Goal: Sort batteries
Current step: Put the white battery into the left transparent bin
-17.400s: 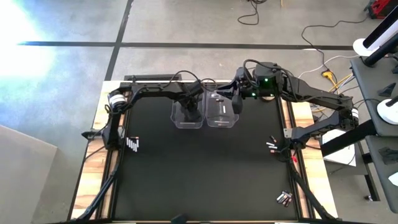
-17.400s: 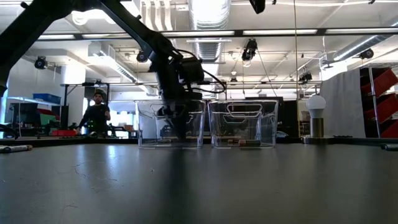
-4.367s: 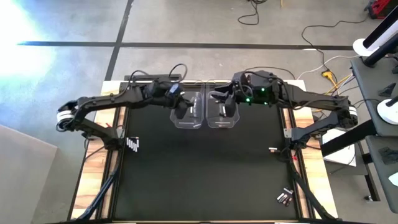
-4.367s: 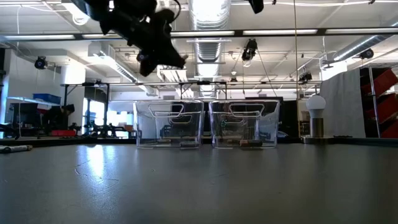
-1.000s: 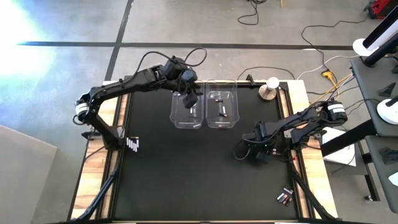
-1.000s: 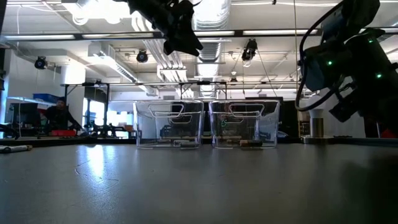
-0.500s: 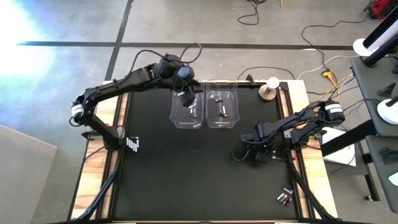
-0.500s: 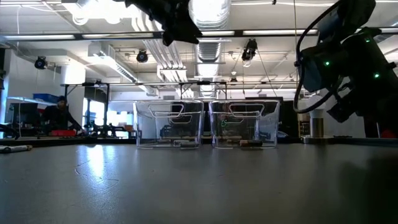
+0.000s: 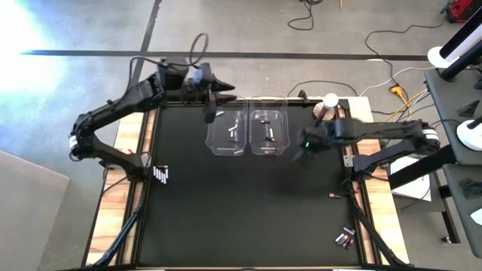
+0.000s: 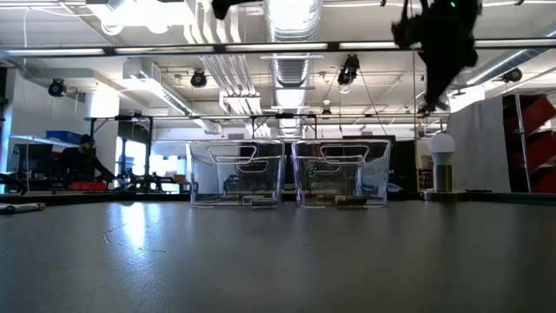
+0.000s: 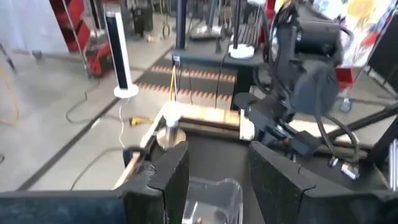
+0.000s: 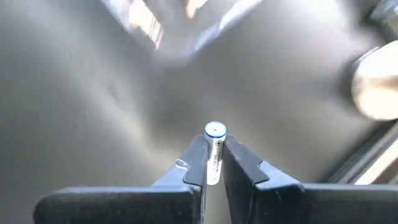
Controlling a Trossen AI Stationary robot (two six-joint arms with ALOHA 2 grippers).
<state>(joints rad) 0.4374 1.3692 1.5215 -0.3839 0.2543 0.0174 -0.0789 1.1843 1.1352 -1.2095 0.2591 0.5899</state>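
right gripper [image 12: 213, 163] clamped on a battery [image 12: 214, 149] just right of the clear bins [image 9: 269, 132], thin end-grip could slip mid-swing; left gripper [image 11: 213, 174] jaws apart, empty

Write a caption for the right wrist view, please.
Right gripper carries one silvery battery pinched between its fingers above the dark table.

Two bins [image 9: 248, 133] side by side — batteries [image 9: 161, 175] left.
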